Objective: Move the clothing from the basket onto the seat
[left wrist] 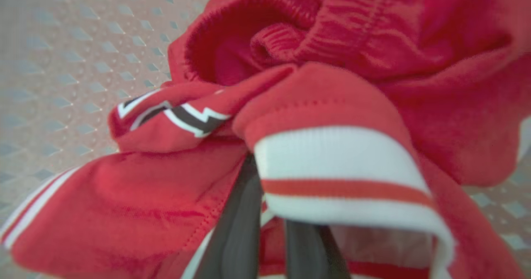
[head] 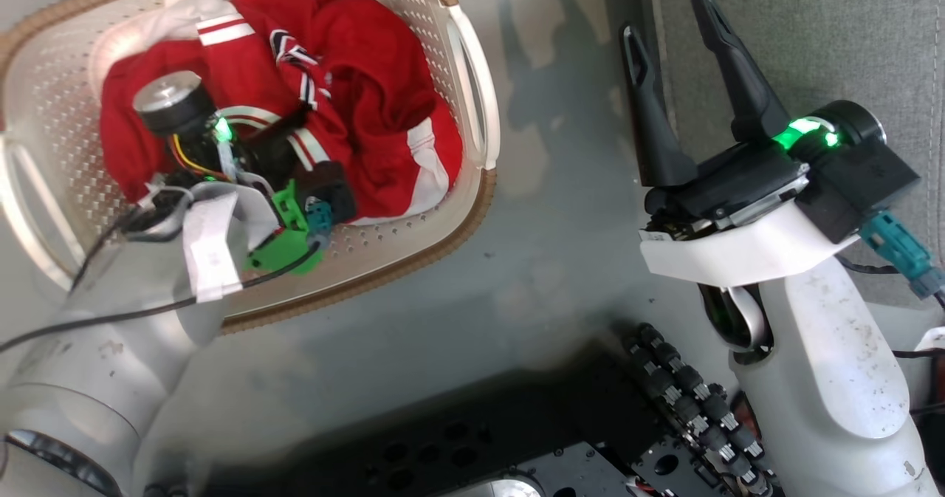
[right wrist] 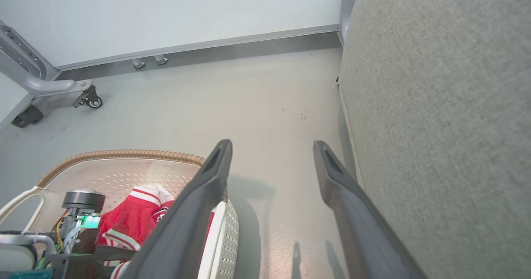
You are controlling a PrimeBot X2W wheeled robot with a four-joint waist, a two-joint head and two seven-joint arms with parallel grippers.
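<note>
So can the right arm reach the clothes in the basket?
Probably, but it's crowded: the right gripper hangs open beside the basket, while the left gripper is shut on the clothing inside.

Probably a lab or test room, bare grey floor [right wrist: 269, 105], plain white wall [right wrist: 186, 9], metal skirting [right wrist: 249, 49], castored equipment frame [right wrist: 45, 86], grey fabric seat [right wrist: 448, 105] at the side.

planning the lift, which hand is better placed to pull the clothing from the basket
Left. The left hand is down in the basket, shut on the clothing. The right hand hangs open and empty over the floor beside the seat.
</note>
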